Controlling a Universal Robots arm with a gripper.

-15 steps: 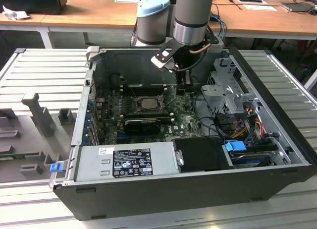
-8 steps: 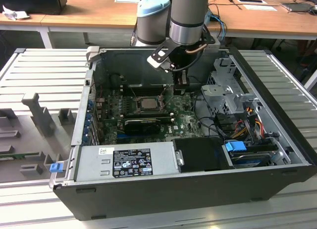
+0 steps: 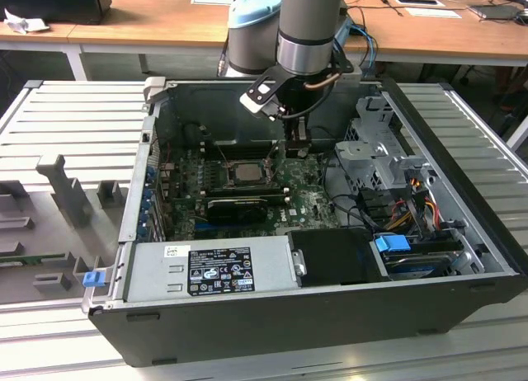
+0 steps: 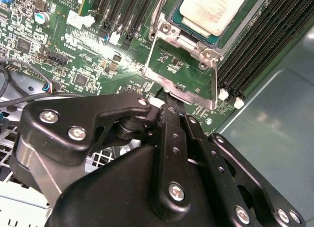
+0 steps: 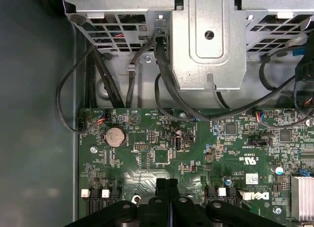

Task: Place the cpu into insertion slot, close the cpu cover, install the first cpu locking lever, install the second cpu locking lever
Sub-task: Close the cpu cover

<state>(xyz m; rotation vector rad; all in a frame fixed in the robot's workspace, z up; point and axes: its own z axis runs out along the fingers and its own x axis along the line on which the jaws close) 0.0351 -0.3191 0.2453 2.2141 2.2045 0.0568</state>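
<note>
Room is tight here. The gripper [image 4: 169,109] is down inside the computer case [image 3: 330,315]. Its two fingers [image 5: 162,187] are squeezed together, with nothing seen between them. Their tips sit right at the free edge of the cpu cover [image 4: 179,88] — so close that I cannot tell if they touch it.

The cpu [image 4: 211,11] already lies flat in the insertion slot [image 4: 167,29], shiny side up. The cpu cover is not down on it. It stands up, tilted, like an open lid (you can see green board through its big square hole). Its hinge edge looks to be by the slot, and its free edge points toward the gripper. So the cover is between the gripper and the cpu, and the cpu lies just past the cover on the far side. In the exterior view, the cpu is toward the exterior view's left of the gripper.

My guess — the putting-in step is done, and the lid step is the one in hand.

The board [image 5: 162,153] is flat, hard and full of small parts. Long black memory slots [image 4: 260,45] run right beside the insertion slot. A black card [image 3: 235,206] sits near it. Cables [image 5: 167,84] hang from the metal drive cage [image 5: 206,40] on the gripper's other side, away from the cpu.
</note>
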